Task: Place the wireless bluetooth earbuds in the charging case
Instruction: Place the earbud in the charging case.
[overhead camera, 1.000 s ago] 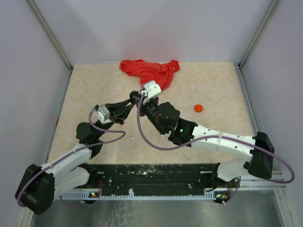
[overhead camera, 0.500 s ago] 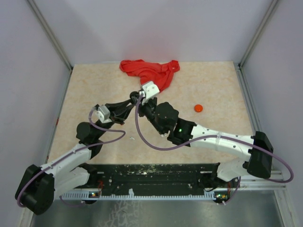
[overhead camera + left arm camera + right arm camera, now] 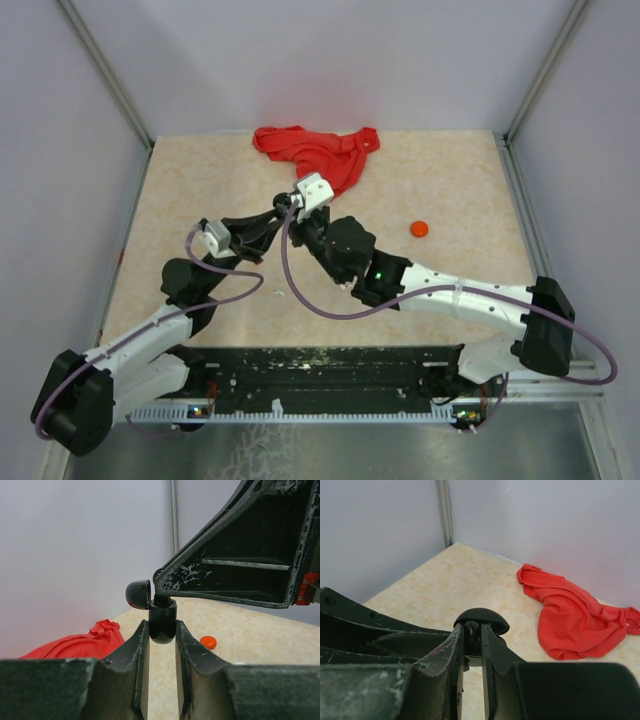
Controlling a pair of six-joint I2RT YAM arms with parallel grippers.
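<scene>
A black charging case (image 3: 163,621) is held clear of the table, with my left gripper (image 3: 162,632) shut on its rounded body. Its hinged lid (image 3: 138,594) stands open to the left. My right gripper (image 3: 472,632) comes down onto the case from the other side, shut on a small black earbud (image 3: 472,629) right at the case's mouth, under the domed lid (image 3: 482,616). How deep the earbud sits is hidden by the fingers. In the top view both grippers meet at the case (image 3: 288,204) over the middle of the table.
A crumpled red cloth (image 3: 318,150) lies at the back of the table, just beyond the grippers. A small orange round piece (image 3: 420,228) sits to the right. A tiny white bit (image 3: 278,293) lies near the front, beside the left arm. Walls close in three sides.
My right wrist has shifted slightly to the left, pressing closer to the case. The left arm and both grips look the same.
</scene>
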